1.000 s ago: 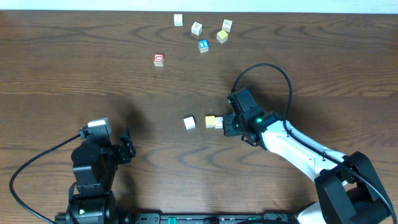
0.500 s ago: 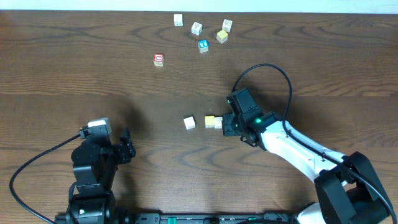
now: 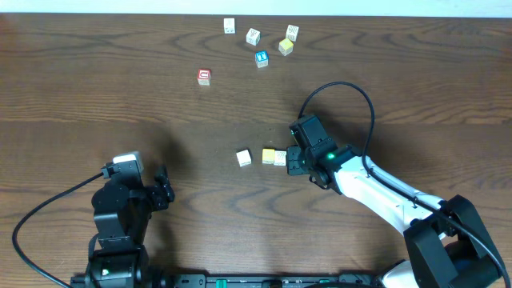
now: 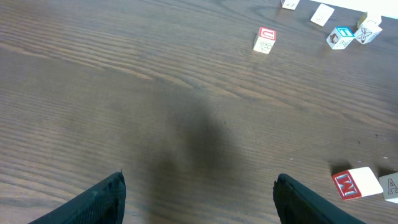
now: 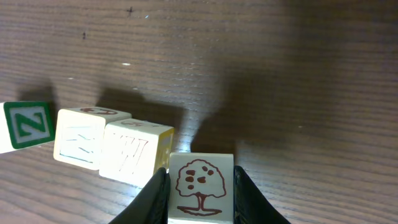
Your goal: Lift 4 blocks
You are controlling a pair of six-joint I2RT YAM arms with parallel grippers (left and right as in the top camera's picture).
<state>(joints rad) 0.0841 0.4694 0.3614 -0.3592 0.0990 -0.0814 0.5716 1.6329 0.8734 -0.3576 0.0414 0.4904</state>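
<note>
Mid-table, right gripper [image 5: 200, 188] clamped on tree-marked block [image 5: 200, 179], base cropped, seemingly touching yellow block [image 3: 269, 155], left gripper [image 4: 199, 202] splayed.

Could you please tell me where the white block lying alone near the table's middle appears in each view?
Overhead: lone white block just left of centre.
Left wrist: lone white block at lower right, showing a red M.
Right wrist: lone white block at the far left edge, showing a green N.
Shared landmark: the neighbouring block, beside it in all three.
</note>
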